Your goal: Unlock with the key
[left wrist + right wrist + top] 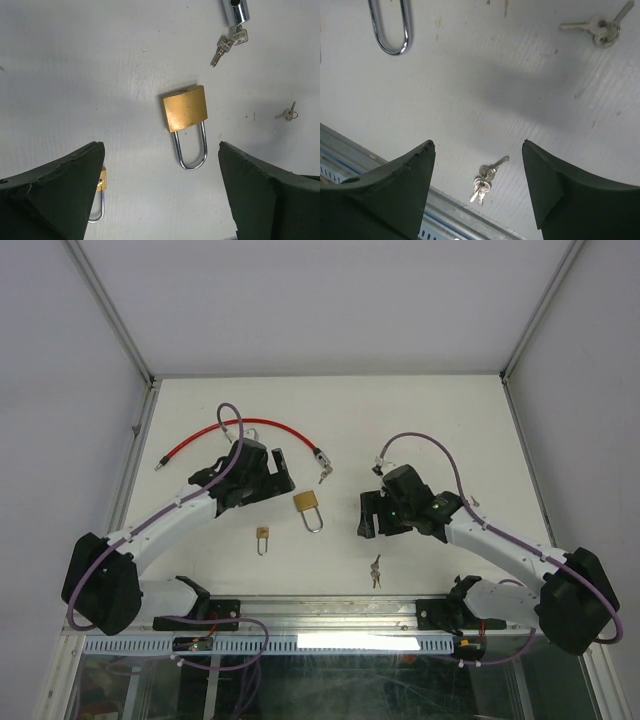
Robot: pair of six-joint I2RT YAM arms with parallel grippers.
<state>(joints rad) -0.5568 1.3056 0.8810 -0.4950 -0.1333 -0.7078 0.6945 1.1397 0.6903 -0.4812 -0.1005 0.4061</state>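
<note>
This is a robot lab test cell. A bare white table (pixel 420 410) is boxed in by plain pale panels (pixel 330 300) on aluminium frame posts (pixel 112 312) at 9, 12 and 3 o'clock. At 6 o'clock the left arm (pixel 160 525) and right arm (pixel 510 550) are bolted to a metal rail (pixel 330 610) above a slotted cable duct (pixel 130 644), and both trail purple cables (pixel 420 436).

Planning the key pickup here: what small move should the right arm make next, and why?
Probably lower the right gripper onto the key bunch: its jaws stand open and empty, the keys lie loose on the table in line with the gap, and the large padlock lies under the open left gripper.
</note>
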